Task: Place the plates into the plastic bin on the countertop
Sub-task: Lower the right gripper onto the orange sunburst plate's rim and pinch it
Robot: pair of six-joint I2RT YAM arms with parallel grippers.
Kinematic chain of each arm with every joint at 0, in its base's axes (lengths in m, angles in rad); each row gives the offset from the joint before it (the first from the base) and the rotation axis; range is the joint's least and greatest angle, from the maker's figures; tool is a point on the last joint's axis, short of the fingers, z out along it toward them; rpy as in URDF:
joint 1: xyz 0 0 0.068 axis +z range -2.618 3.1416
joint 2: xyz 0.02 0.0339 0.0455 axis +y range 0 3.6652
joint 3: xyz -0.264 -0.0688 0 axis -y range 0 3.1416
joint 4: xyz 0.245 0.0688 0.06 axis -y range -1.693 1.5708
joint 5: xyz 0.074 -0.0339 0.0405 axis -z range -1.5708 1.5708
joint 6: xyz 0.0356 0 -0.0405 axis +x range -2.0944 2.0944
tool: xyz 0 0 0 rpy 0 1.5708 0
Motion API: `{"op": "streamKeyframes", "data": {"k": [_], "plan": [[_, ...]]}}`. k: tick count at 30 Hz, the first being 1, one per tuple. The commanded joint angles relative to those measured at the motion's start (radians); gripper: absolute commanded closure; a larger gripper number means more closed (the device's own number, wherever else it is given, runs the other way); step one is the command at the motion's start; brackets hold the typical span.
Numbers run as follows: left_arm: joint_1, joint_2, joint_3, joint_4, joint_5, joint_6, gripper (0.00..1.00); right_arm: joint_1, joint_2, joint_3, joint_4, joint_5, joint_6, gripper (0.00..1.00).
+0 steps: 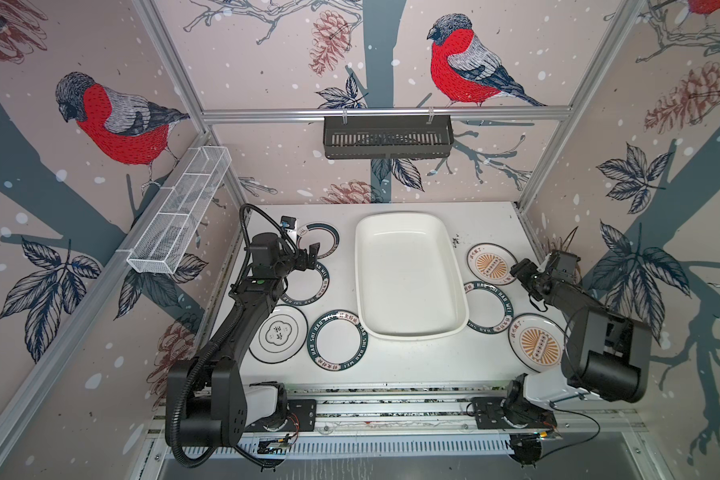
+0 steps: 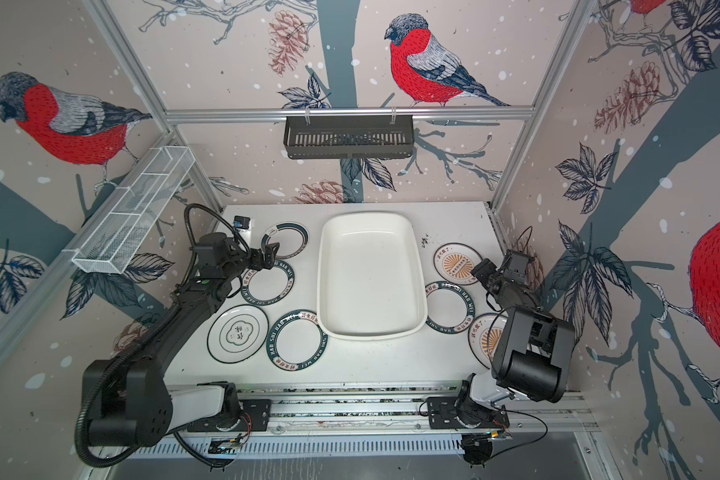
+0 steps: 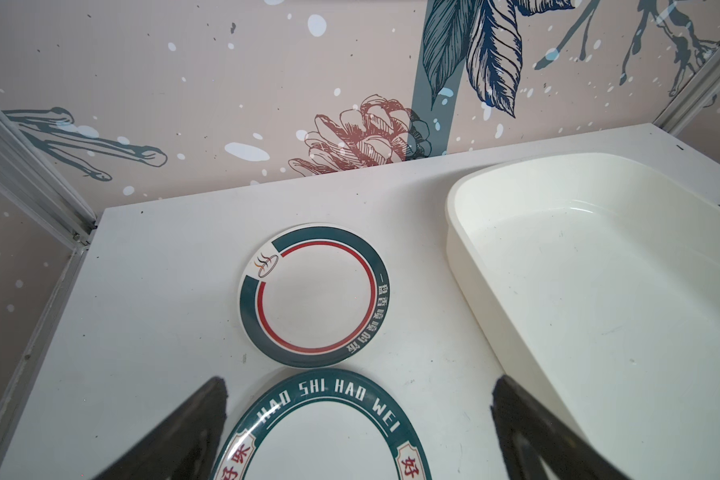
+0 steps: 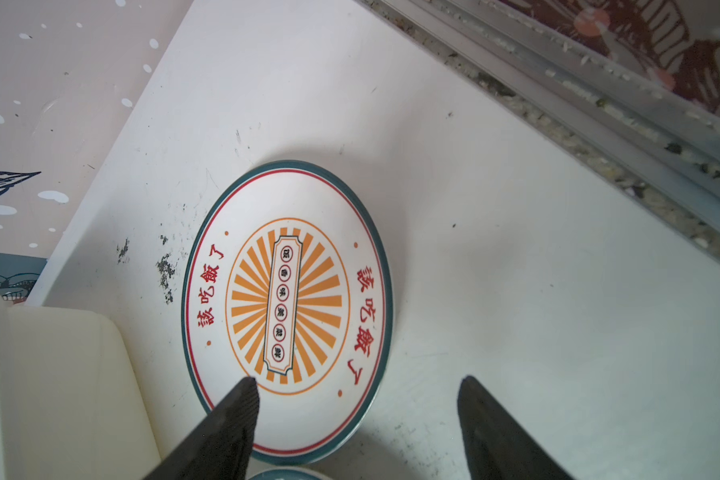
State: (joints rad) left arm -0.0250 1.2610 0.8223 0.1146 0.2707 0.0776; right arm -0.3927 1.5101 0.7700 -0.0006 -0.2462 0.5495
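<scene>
The white plastic bin [image 1: 408,274] stands empty in the middle of the countertop [image 1: 412,357]. Several plates lie flat around it. My left gripper [image 1: 310,258] hangs open over a green lettered plate [image 3: 321,436], its fingers wide on either side and nothing between them. A green and red ringed plate [image 3: 312,295] lies just beyond. My right gripper [image 4: 358,384] is open astride the near rim of an orange sunburst plate [image 4: 285,307]: one finger over the plate, the other over bare countertop. It holds nothing.
A black-rimmed clover plate [image 1: 277,338] and another green lettered plate [image 1: 337,340] lie front left. A green lettered plate [image 1: 487,307] and a second sunburst plate [image 1: 537,343] lie right. A black rack [image 1: 387,137] and wire basket [image 1: 179,212] hang on the walls.
</scene>
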Motion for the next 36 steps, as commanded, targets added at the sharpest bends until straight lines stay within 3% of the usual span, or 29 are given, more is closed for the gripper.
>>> {"op": "streamKeyframes", "data": {"k": [1,9,16,28,36], "plan": [[-0.002,-0.01,0.03,-0.062,0.057,0.025,0.01,-0.02,0.024,-0.005,0.015,-0.062,0.003,0.26],[-0.004,-0.035,0.049,-0.109,0.116,0.037,0.01,-0.054,0.11,-0.002,0.097,-0.214,0.044,0.35],[-0.013,-0.043,0.073,-0.141,0.169,0.037,0.01,-0.052,0.196,-0.003,0.167,-0.278,0.091,0.42],[-0.022,-0.057,0.074,-0.152,0.18,0.037,0.01,-0.057,0.257,-0.006,0.224,-0.288,0.118,0.47],[-0.026,-0.064,0.098,-0.208,0.167,0.106,0.01,-0.062,0.286,-0.014,0.259,-0.303,0.118,0.5]]}}
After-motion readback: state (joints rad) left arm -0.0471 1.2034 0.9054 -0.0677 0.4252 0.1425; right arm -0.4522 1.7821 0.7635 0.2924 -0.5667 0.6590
